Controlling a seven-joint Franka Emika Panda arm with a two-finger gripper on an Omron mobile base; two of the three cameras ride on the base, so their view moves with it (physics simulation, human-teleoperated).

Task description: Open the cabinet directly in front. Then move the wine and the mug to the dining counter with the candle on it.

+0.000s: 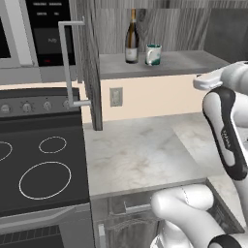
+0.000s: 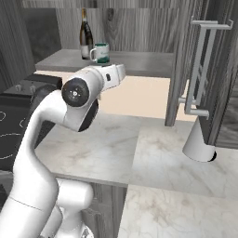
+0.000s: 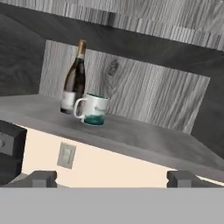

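The cabinet [image 1: 169,65] stands open, its left door [image 1: 90,63] and right door [image 2: 185,65] swung out toward me with their long silver handles [image 2: 201,69]. On its shelf the dark wine [image 1: 131,36] [image 2: 85,33] [image 3: 73,81] stands upright. The teal and white mug [image 1: 153,54] [image 2: 100,53] [image 3: 93,109] sits just right of it, nearly touching. My gripper [image 3: 113,179] is open and holds nothing. It hangs well short of the shelf, at about shelf level, and faces both. The dining counter and the candle are out of view.
A marble worktop [image 1: 140,150] lies under the cabinet, with a wall outlet [image 1: 116,96] behind it. A black cooktop [image 1: 38,164] and a microwave [image 1: 29,34] are to the left. A white cone-shaped object [image 2: 199,142] stands below the right door.
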